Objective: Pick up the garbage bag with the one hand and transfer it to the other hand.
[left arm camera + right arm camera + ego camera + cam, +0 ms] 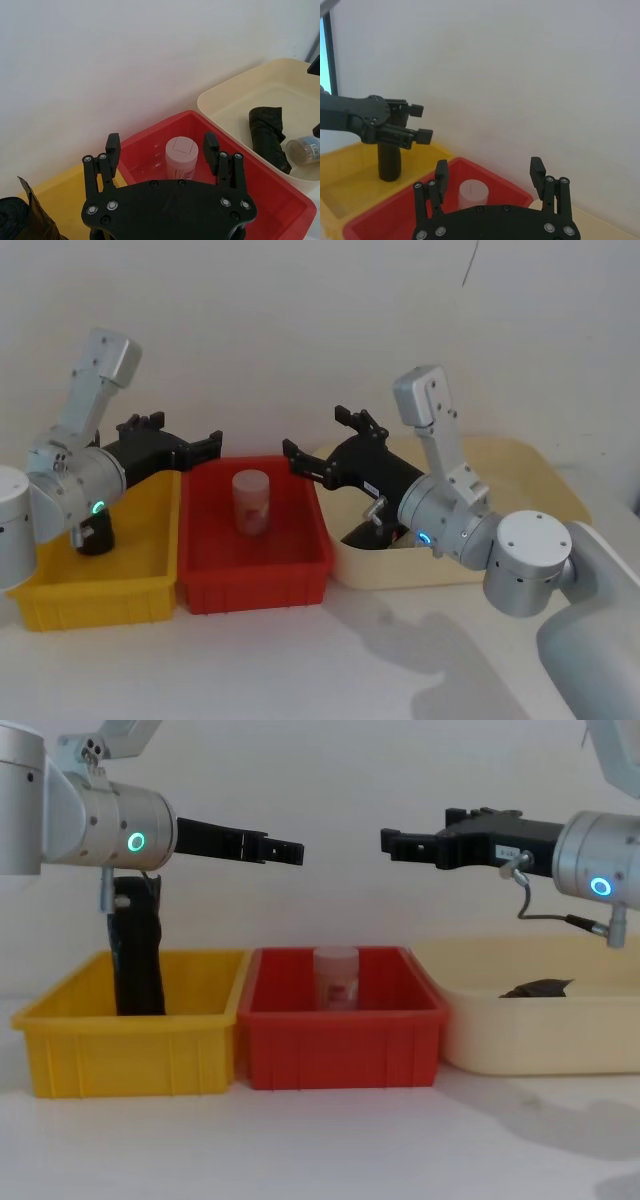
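Note:
The garbage bag (135, 955) is a tall black glossy roll standing upright in the yellow bin (130, 1040), reaching above its walls. It also shows as a black roll (389, 162) in the right wrist view and partly behind the left wrist (95, 538) in the head view. My left gripper (288, 850), with its green-teal light, hovers open and empty above the yellow and red bins, higher than the bag and to its right. My right gripper (392, 842), with its blue light, is open and empty, facing the left gripper (185, 435) across a gap above the red bin.
The red bin (300, 575) in the middle holds a clear jar (251, 502) with a pale lid. The cream tub (540, 1030) on the right holds another crumpled black bag (267, 135) and a small jar (305, 149) lying on its side. A white wall stands close behind.

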